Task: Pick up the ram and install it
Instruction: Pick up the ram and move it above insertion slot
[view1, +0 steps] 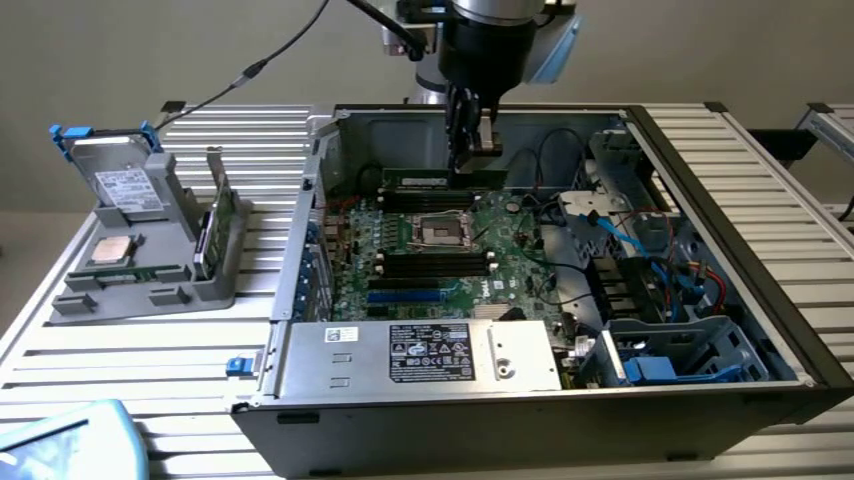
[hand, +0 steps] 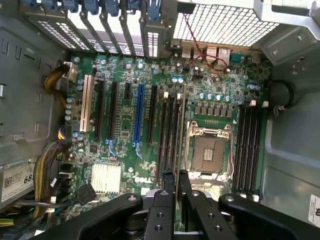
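Taking the exterior view from left to right, the ram (view1: 424, 180) is held level at the black memory slots (view1: 427, 199), just beside the open processor socket (view1: 441, 232). If it meets a slot tilted or off its line (the notch has to match too), it could jam or flex rather than seat. The gripper (view1: 474, 158) has its jaws nearly shut, pinching the ram's upper edge between its fingers (hand: 168, 190).

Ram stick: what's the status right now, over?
End effector shut on the ram. Ram low over the black memory slots beside the processor socket. Nothing seen blocking them.
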